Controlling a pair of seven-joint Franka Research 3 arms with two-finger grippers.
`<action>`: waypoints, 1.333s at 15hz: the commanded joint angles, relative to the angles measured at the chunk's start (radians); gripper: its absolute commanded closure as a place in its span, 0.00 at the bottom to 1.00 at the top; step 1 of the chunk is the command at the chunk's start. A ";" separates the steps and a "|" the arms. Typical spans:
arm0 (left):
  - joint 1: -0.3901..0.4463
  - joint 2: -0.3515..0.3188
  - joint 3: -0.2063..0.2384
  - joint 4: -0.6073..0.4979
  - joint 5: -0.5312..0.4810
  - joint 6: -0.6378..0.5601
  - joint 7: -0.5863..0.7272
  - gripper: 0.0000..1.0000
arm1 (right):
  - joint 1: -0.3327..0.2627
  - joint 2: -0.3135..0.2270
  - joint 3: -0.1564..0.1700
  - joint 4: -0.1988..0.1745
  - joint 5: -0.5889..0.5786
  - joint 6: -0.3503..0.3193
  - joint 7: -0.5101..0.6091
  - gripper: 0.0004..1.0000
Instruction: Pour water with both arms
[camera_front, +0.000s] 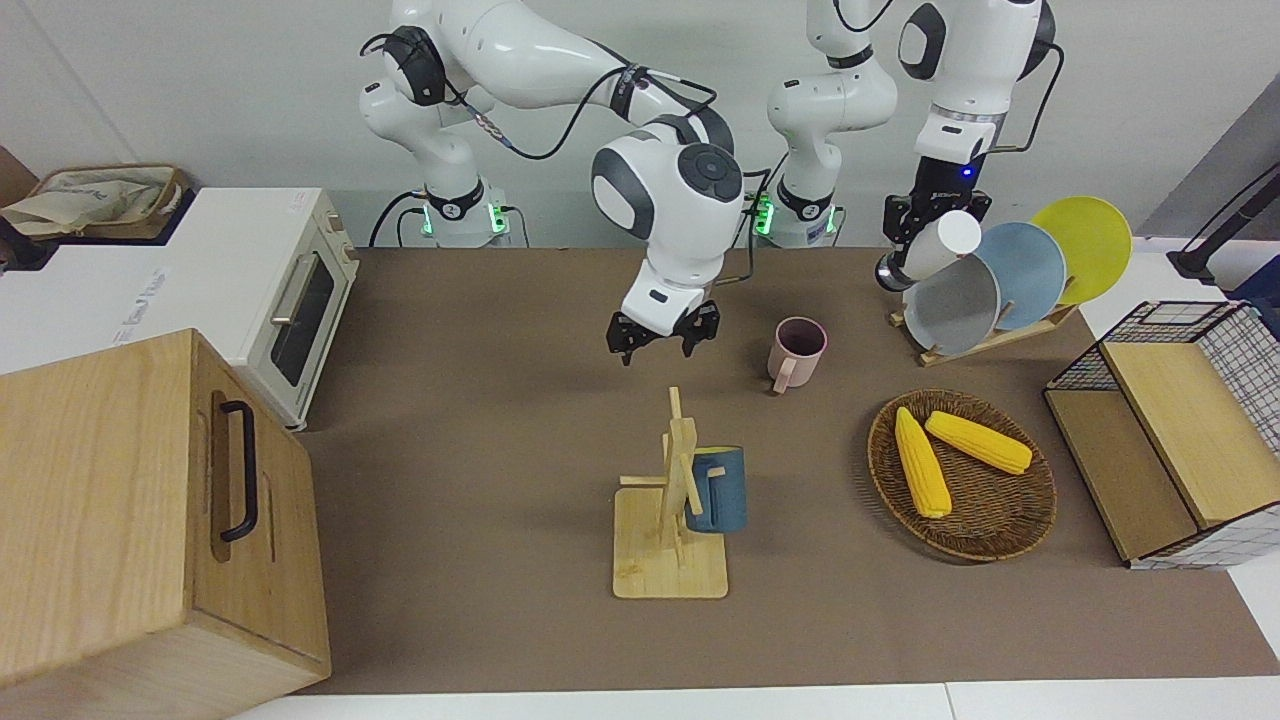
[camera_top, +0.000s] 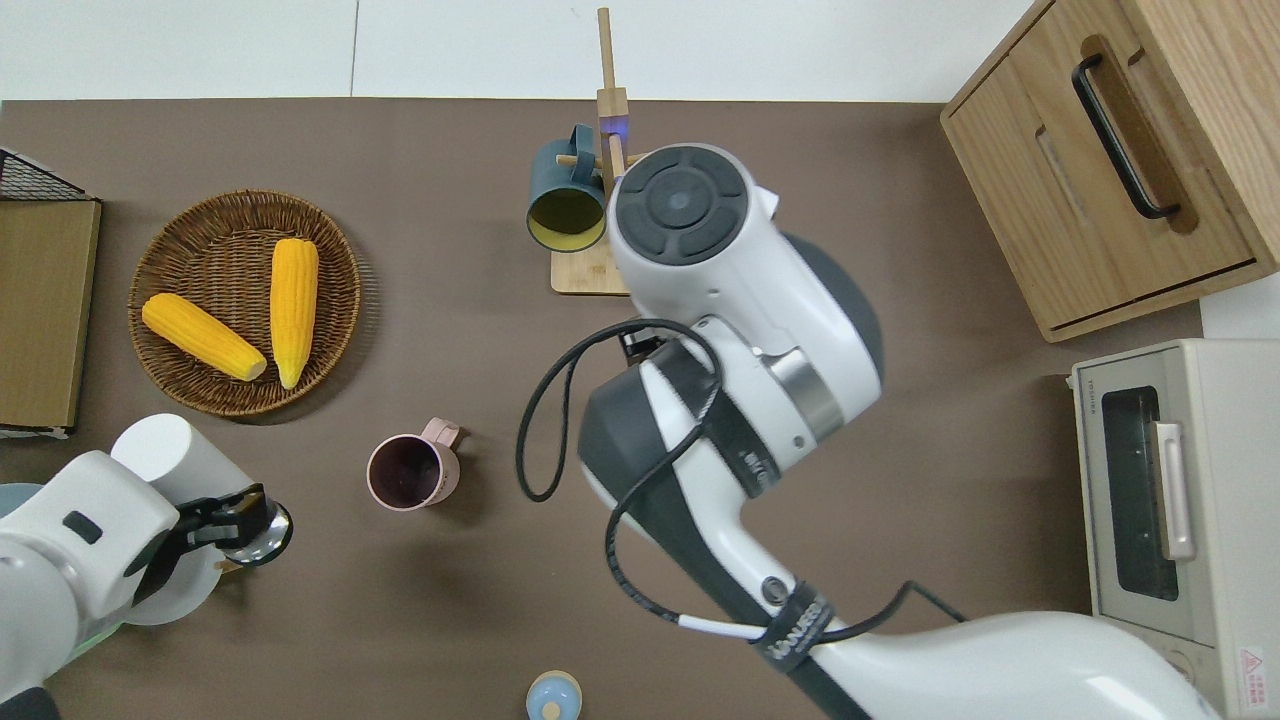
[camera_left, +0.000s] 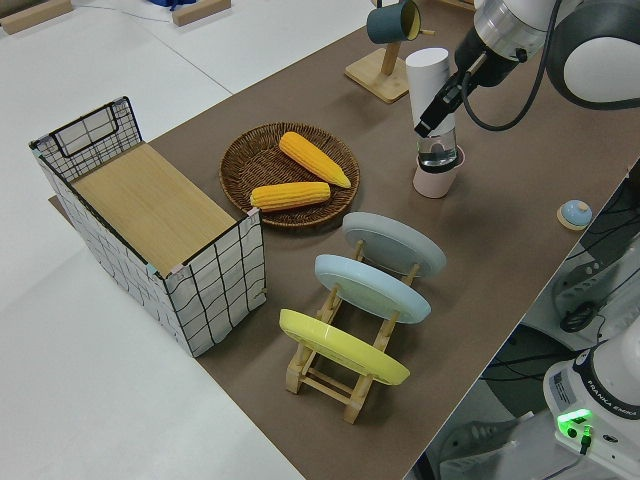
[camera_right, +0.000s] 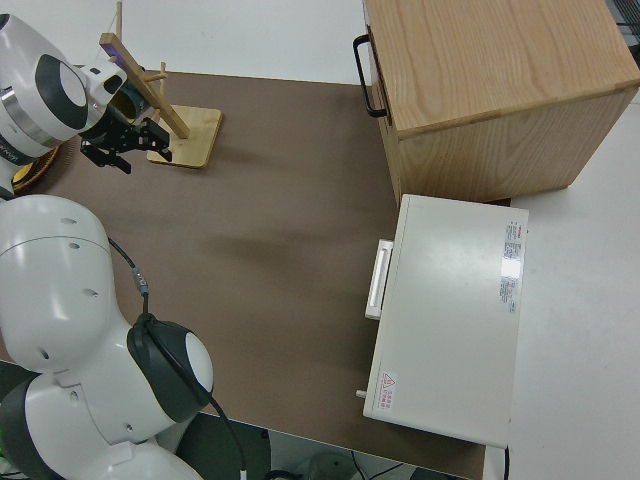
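My left gripper (camera_front: 915, 240) pinched a white cylindrical bottle (camera_front: 943, 245), tilted in the air near the plate rack (camera_front: 985, 335). My right gripper (camera_front: 663, 338), fingers spread and empty, hung over the brown mat (camera_front: 480, 450) between the pink mug (camera_front: 796, 351) and what looked like the wooden mug stand (camera_front: 672, 530) holding a dark blue mug (camera_front: 716, 489).

Bare bench (camera_front: 480, 420) btwn toaster oven (camera_front: 290, 300) and mug rack (camera_front: 672, 520): wide open. Pink mug (camera_front: 797, 350) stands alone, room all round. Basket (camera_front: 962, 475), plate rack (camera_front: 985, 335) and crate (camera_front: 1170, 430) crowd left arm's end.
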 joint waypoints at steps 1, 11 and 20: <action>-0.056 -0.089 0.007 -0.078 -0.033 0.024 -0.013 1.00 | -0.106 -0.090 -0.026 -0.059 0.001 0.001 -0.249 0.01; -0.139 -0.138 0.007 -0.167 -0.058 0.026 -0.012 1.00 | -0.291 -0.346 -0.108 -0.256 0.176 0.024 -0.335 0.01; -0.189 -0.131 0.007 -0.189 -0.125 0.024 -0.012 1.00 | -0.384 -0.570 -0.126 -0.419 0.234 -0.012 -0.335 0.01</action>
